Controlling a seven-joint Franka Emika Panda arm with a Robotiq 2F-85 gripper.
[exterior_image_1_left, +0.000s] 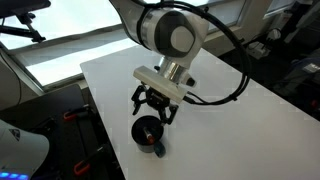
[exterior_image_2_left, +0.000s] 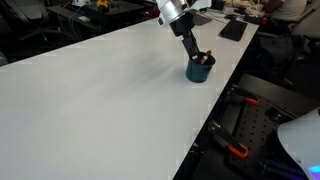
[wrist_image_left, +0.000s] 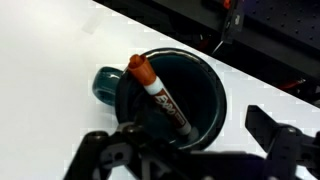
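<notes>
Directly below the fingers (exterior_image_1_left: 154, 108), spread wide and holding nothing, a dark teal mug (wrist_image_left: 205, 88) stands near the white surface's (exterior_image_1_left: 110, 70) edge. A marker (wrist_image_left: 166, 102) leans diagonally inside it, its orange cap resting on the rim beside the handle (wrist_image_left: 103, 85).

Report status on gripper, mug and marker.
Gripper open, above mug. Marker leaning inside mug, not gripped. Mug close to table edge.

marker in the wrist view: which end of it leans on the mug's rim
The orange-capped end of the white marker: it rests on the rim of the round dark teal mug beside its handle; the opposite end points down inside.
</notes>
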